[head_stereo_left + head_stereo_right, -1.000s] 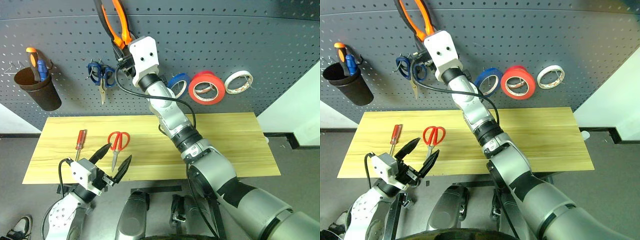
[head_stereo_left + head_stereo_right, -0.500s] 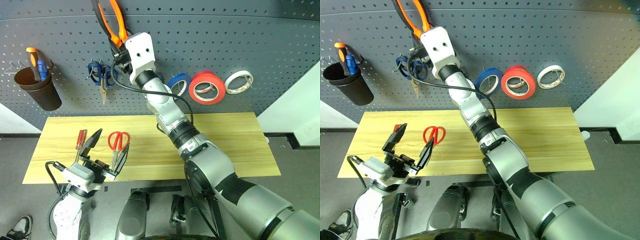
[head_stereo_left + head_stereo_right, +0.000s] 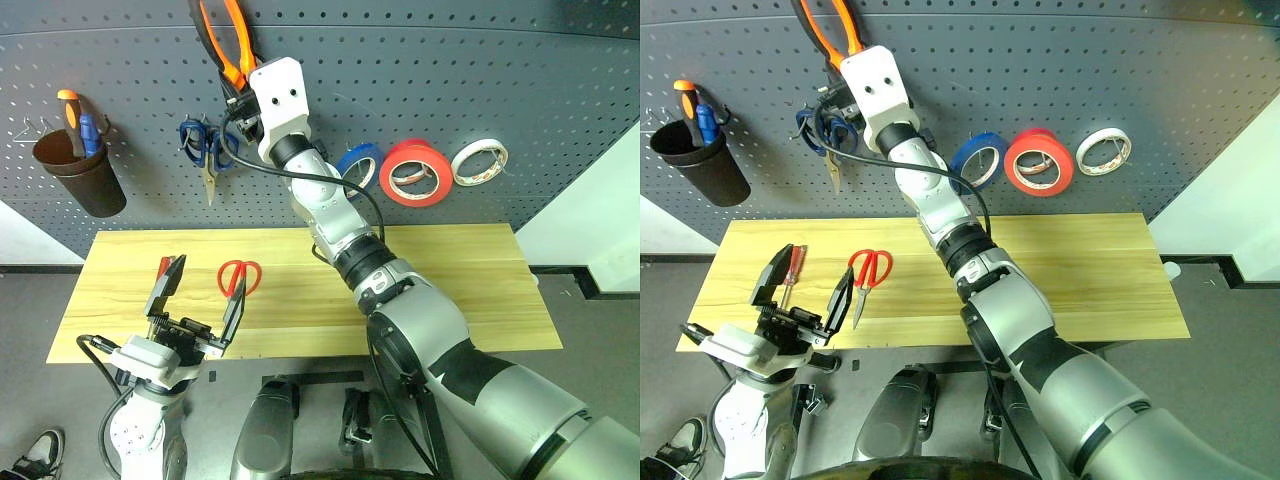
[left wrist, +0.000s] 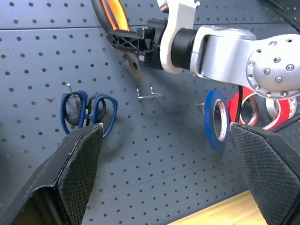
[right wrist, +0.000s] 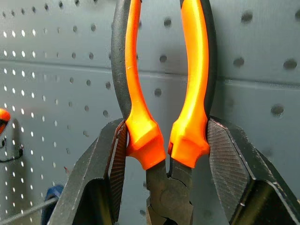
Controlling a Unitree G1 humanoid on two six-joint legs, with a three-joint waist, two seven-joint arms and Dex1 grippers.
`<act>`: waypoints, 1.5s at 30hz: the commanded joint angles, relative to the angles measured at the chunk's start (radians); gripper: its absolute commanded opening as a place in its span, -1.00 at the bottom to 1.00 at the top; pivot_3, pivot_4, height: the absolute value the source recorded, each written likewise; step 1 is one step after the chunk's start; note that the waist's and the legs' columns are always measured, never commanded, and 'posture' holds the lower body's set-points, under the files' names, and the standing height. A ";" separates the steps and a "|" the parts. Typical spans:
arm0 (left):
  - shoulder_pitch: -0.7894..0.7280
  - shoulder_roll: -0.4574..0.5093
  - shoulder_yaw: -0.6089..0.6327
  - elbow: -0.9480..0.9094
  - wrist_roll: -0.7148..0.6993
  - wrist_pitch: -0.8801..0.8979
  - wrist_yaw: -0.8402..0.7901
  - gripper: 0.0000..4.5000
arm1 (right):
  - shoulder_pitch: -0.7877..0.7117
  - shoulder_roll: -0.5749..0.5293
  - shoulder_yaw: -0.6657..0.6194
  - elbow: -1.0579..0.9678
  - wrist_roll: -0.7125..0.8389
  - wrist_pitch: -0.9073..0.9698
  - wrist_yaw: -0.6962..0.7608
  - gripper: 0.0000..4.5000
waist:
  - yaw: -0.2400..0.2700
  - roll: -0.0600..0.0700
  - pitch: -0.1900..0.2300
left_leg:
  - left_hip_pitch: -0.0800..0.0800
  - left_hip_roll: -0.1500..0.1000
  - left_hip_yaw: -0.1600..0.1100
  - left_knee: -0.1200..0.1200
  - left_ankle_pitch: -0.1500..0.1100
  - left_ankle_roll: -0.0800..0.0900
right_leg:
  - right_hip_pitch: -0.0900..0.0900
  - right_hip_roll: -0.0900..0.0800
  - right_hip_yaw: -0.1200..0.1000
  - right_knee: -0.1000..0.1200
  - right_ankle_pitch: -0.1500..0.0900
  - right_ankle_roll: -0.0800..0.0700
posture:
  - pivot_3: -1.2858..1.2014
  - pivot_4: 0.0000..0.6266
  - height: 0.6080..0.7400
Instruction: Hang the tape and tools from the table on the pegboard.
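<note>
My left end effector (image 3: 197, 300) stands wide open and empty over the tabletop's (image 3: 450, 270) near edge at 7 o'clock, screwdriver (image 3: 165, 270) and red scissors (image 3: 237, 279) beyond it. My right end effector (image 5: 161, 154) clamps the pliers (image 5: 161, 112) against the pegboard (image 3: 450, 100) at 12 o'clock. The tape (image 3: 357, 168) hangs at 1 o'clock.

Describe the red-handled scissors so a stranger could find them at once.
Look at the wooden table below the grey pegboard. Toward its left end lie the red-handled scissors, blades pointing to the front edge. The screwdriver beside them is slim and straight; the blue scissors hang on the board.
</note>
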 commanded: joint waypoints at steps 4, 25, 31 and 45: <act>0.020 0.019 -0.009 -0.027 -0.016 -0.019 0.006 1.00 | -0.037 0.011 -0.024 0.017 -0.001 -0.034 -0.017 -0.04 | 0.000 0.000 0.000 | 0.000 0.000 0.000 0.003 -0.001 0.001 | 0.000 0.000 0.000 0.002 0.000 0.000 | 0.38 -0.50 0.03; 0.059 0.043 -0.023 -0.048 -0.025 -0.016 0.013 1.00 | -0.066 -0.023 -0.034 0.070 -0.050 -0.020 -0.139 -0.04 | 0.027 0.000 0.000 | -0.002 0.000 0.000 0.009 -0.001 0.002 | -0.002 0.000 0.000 0.008 -0.003 0.002 | 0.38 -0.47 0.03; 0.061 0.048 -0.023 -0.051 -0.028 -0.012 0.012 1.00 | -0.076 -0.041 -0.040 0.080 -0.054 -0.017 -0.161 -0.04 | 0.028 0.000 0.000 | -0.002 0.000 0.000 0.009 -0.001 0.002 | -0.002 0.000 0.000 0.008 -0.003 0.003 | 0.38 -0.47 0.03; 0.043 0.060 -0.014 -0.038 -0.029 -0.006 0.014 1.00 | -0.035 -0.045 -0.037 0.050 -0.060 -0.001 -0.186 -0.04 | 0.027 0.000 0.000 | -0.019 0.001 -0.001 0.024 -0.002 0.003 | -0.017 0.000 0.000 0.017 -0.003 0.000 | 0.38 -0.47 0.03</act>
